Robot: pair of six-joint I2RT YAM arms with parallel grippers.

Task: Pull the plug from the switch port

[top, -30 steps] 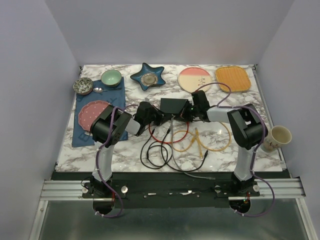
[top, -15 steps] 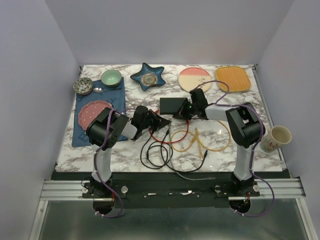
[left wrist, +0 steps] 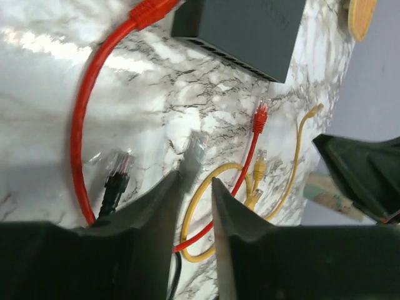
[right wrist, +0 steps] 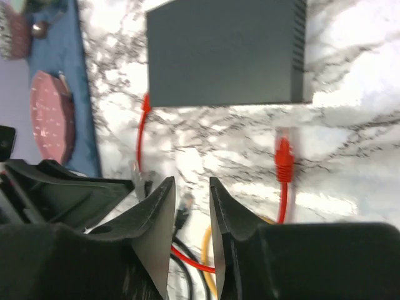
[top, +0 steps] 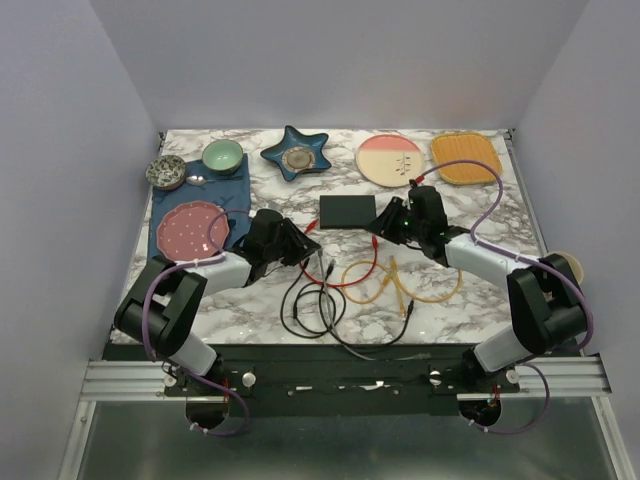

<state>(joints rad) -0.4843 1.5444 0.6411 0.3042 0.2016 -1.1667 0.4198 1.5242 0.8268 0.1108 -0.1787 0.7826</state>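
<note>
From above, the switch (top: 347, 211) lies flat mid-table (top: 480, 300), with the left hand (top: 303, 246) off its near-left corner and the right hand (top: 385, 226) just off its right end; loose red, yellow and black cables sprawl nearer the arms. In the left wrist view the left hand's fingers (left wrist: 156, 206) stand slightly apart, holding the grey cable's plug, which sticks out just ahead; the switch (left wrist: 247, 31) sits well beyond. A red plug (left wrist: 150, 9) touches its end and may still be seated; I judge that a careless pull could drag the light box along. In the right wrist view the right hand's fingers (right wrist: 156, 215) also stand slightly apart, empty, with the switch (right wrist: 225, 53) ahead, apart from them, and a red plug (right wrist: 284, 153) loose below its edge.
</note>
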